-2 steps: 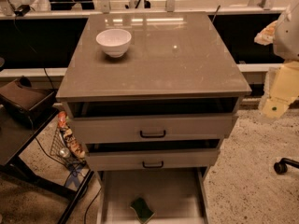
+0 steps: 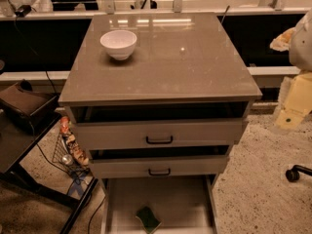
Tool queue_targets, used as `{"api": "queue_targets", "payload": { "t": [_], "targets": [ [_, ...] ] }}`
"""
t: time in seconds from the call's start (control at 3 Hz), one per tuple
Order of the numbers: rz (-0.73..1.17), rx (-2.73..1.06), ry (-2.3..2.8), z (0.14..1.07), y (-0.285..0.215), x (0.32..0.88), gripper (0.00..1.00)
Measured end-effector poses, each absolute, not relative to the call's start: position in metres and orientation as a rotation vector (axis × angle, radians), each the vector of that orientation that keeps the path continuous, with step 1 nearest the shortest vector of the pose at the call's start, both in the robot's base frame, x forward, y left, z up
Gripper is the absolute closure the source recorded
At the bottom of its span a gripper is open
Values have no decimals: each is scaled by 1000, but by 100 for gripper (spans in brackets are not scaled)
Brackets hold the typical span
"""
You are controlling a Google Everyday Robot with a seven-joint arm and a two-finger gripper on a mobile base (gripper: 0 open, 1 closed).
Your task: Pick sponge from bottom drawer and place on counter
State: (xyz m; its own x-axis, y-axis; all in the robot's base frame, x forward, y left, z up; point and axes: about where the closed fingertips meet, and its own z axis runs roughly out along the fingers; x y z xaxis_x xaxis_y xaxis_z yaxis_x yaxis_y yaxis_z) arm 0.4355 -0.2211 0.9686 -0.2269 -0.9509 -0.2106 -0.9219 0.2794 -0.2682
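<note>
The sponge (image 2: pixel 147 219), dark green on top with a yellowish layer at its edge, lies on the pale floor of the bottom drawer (image 2: pixel 170 199), which is pulled out at the bottom of the view. The counter (image 2: pixel 165 62) is the glossy grey-brown top of the cabinet. My gripper (image 2: pixel 294 104) shows as a cream-coloured part at the right edge, beside the cabinet at about the height of the top drawer. It is far above and to the right of the sponge and holds nothing that I can see.
A white bowl (image 2: pixel 118 44) stands on the counter's back left. The two upper drawers (image 2: pixel 158 133) with black handles are slightly ajar. A black table (image 2: pixel 19 130), a wire basket (image 2: pixel 68 152) and cables lie left. A chair wheel (image 2: pixel 292 174) is on the floor at right.
My arm at the right edge has sunk slightly. The sponge, the drawers and the bowl have not moved.
</note>
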Motion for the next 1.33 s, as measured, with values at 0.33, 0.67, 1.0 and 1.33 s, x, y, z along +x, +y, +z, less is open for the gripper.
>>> {"api": "queue_targets", "payload": {
  "t": [0.33,0.67,1.0,1.33],
  "targets": [
    [-128,-1700,2159,959,-218,416,0],
    [-66,-1668,2074,912,-223,380,0],
    [28,-1606,2034,842,-228,357,0],
    [160,-1586,2054,709,-211,335,0]
  ]
}}
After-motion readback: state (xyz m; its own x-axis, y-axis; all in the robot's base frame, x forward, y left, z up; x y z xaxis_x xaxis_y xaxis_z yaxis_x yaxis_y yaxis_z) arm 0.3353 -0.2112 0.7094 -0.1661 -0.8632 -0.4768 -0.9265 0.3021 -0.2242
